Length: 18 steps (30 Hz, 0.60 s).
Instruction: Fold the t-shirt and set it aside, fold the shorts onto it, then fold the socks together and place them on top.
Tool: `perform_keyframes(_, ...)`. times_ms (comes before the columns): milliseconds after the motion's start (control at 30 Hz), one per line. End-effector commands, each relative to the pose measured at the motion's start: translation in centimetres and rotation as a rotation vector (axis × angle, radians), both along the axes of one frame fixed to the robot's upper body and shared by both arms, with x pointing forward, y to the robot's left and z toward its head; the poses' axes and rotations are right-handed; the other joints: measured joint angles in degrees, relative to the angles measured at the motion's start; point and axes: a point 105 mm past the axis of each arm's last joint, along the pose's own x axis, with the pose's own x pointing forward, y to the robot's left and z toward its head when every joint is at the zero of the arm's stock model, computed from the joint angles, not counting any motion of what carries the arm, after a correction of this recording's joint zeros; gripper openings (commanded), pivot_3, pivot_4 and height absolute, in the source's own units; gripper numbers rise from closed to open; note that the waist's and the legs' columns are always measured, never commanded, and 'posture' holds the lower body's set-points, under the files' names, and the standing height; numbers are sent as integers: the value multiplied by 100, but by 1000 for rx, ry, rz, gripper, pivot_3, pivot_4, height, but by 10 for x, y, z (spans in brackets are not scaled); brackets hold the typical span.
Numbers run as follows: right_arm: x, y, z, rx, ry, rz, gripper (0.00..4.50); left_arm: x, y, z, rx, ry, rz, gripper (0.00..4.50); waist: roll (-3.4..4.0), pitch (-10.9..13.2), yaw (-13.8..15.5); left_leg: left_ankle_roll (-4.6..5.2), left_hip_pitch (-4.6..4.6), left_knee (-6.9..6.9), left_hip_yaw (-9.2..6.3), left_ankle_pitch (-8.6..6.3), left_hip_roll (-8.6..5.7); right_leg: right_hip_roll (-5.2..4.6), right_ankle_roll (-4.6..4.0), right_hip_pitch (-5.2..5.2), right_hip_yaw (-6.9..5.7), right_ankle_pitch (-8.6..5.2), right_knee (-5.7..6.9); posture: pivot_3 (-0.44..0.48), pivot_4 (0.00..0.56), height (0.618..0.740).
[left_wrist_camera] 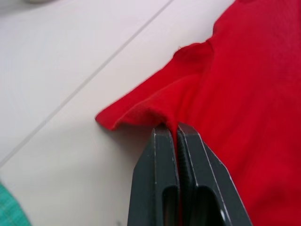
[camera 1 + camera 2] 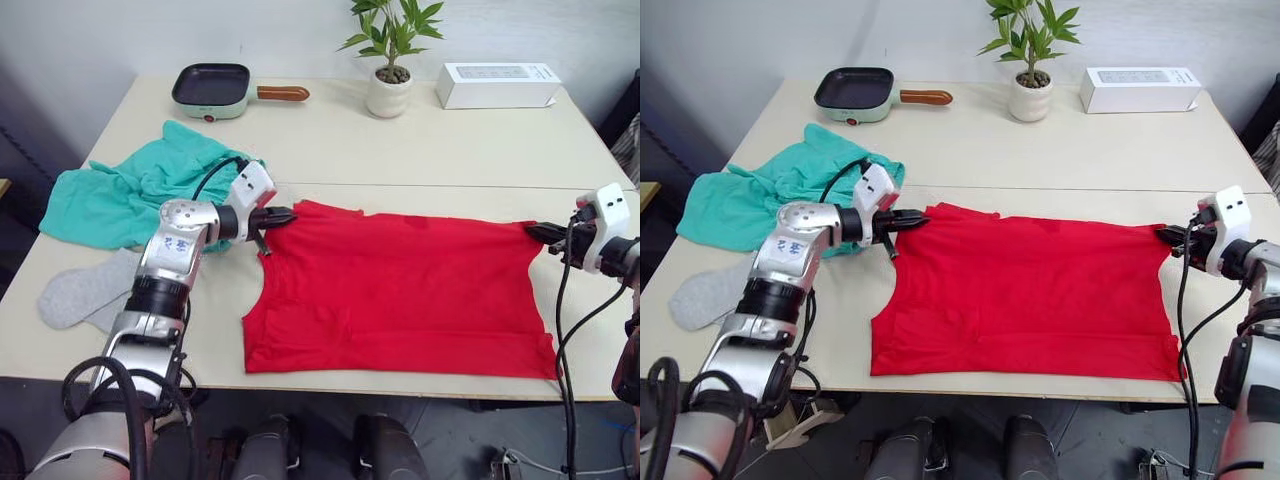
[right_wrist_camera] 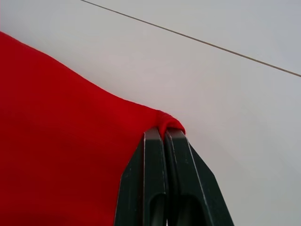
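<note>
Now the shirt (image 2: 400, 290) is lying flat near the desk's (image 2: 450, 140) front edge, its long way running left to right between the two hands. The left hand (image 2: 280, 216) is pinching the shirt's far left corner, and the right hand (image 2: 540, 233) is pinching the far right corner. The shorts (image 2: 130, 190) and socks (image 2: 85, 292) are waiting by the left edge.

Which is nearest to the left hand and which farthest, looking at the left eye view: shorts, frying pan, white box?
1. The shorts, just beside the left hand, on its outer side.
2. The frying pan, at the table's far edge.
3. The white box, far right corner.
</note>
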Motion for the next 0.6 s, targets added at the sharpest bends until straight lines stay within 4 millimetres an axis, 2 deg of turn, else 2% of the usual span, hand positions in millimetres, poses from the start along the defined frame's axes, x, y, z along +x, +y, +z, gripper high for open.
perform_keyframes(33,-13,-9,13,11,-53,27,36,-17,2,8,21,-37,-23,0,0,0,5,0,0,0,-2,0,0,0,0,1,4,0,-1,0,150,740)
perform_keyframes(233,-29,-13,-10,-7,4,53,36,-34,4,-2,29,-13,-13,0,0,0,54,1,-1,9,-17,0,-4,-11,0,16,16,0,-5,0,150,740)
perform_keyframes(433,-42,-7,-35,-23,56,84,36,-43,0,-11,33,15,-2,0,0,0,77,1,0,10,-19,0,-5,-12,0,17,18,0,-4,0,150,740)
perform_keyframes(600,-51,-14,-47,-56,92,39,36,-47,6,-17,53,67,10,0,0,-1,122,1,2,11,-19,-1,-4,-11,0,18,18,0,-3,0,150,740)
